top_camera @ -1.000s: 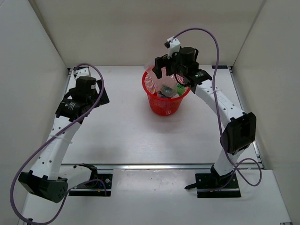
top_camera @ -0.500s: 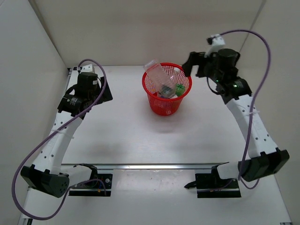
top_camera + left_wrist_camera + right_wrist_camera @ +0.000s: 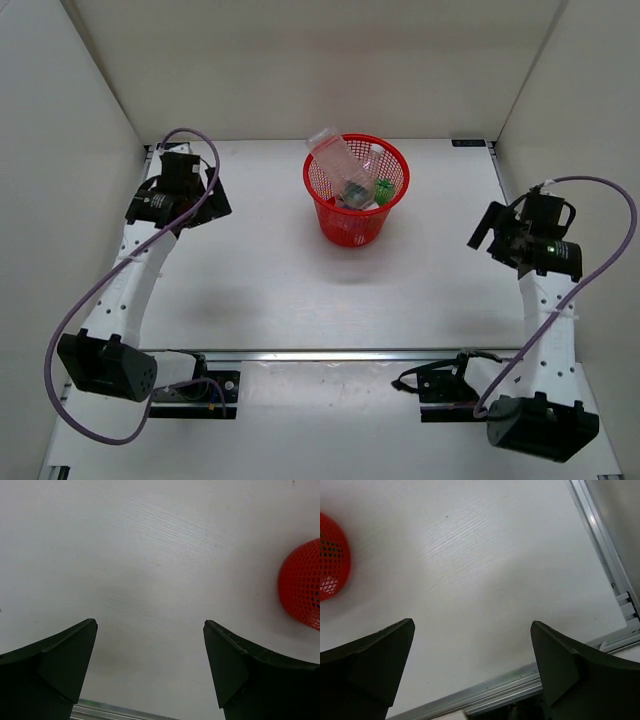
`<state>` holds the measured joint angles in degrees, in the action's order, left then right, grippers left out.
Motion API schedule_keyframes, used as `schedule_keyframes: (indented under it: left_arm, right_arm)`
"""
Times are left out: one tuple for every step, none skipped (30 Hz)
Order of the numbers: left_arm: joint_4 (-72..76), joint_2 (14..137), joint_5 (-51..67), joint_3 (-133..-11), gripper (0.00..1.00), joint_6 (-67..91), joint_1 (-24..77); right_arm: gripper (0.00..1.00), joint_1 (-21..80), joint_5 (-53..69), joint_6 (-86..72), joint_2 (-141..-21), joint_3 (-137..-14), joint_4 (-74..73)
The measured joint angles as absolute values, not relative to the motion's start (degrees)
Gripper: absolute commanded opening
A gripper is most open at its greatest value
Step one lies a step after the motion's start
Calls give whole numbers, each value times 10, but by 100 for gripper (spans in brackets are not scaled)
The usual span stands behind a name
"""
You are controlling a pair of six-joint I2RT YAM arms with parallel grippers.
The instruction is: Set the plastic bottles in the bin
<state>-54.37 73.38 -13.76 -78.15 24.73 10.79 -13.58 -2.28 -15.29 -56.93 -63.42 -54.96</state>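
Red bin (image 3: 352,222) at the tabletop's (image 3: 300,290) far edge holds the bottles (image 3: 337,162), so left fingers (image 3: 55,660) and right fingers (image 3: 570,670), spread empty, should park without nudging it.

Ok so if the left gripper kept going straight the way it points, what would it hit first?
Probably just the bare table: the left gripper is open and frames only white tabletop. The bin sits off to the side of that line, though depth is unclear.

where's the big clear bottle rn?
Top view: the big clear bottle leans inside the red bin at the back centre of the table, one end poking up over the bin's left rim.
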Motion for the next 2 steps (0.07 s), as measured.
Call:
schedule_keyframes:
  left_arm:
    - [-546,734,-140,-780,99,249,105]
    - [-548,734,-141,-780,99,249,104]
  right_arm:
    - [99,-135,-27,-149,-559,-634,-550]
    - [99,-135,-31,-147,-551,-634,-550]
